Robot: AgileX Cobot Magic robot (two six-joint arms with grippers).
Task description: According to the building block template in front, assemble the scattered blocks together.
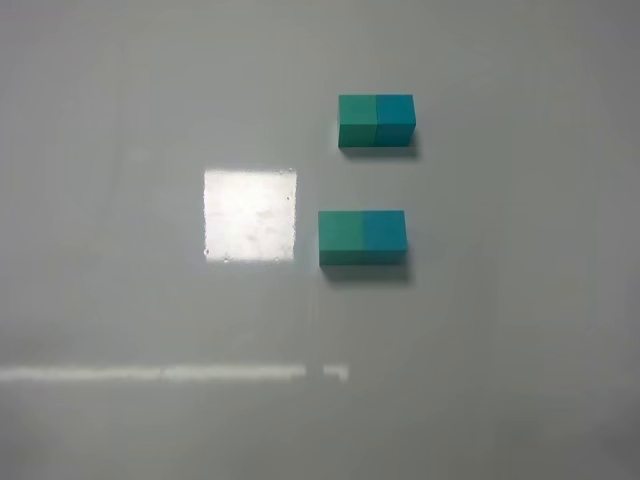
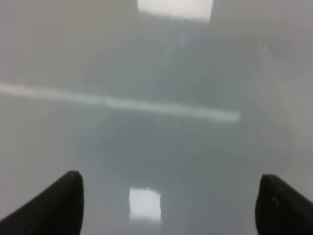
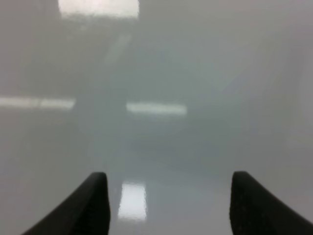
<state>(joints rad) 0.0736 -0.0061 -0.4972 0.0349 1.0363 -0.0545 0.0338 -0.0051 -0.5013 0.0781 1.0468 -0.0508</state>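
In the exterior high view the building block template (image 1: pixel 376 120), a short bar with teal-green on the left and cyan-blue on the right, lies at the back. Nearer the front, the teal-green cube (image 1: pixel 341 237) and the cyan-blue cube (image 1: pixel 385 235) stand side by side and touching, green left, blue right, in the same order as the template. Neither arm shows in that view. My left gripper (image 2: pixel 168 205) is open and empty over bare table. My right gripper (image 3: pixel 168 200) is also open and empty over bare table. No block shows in either wrist view.
The grey glossy table (image 1: pixel 120 300) carries a bright square light reflection (image 1: pixel 250 214) left of the cubes and a bright strip (image 1: pixel 170 373) nearer the front. Nothing else stands on it.
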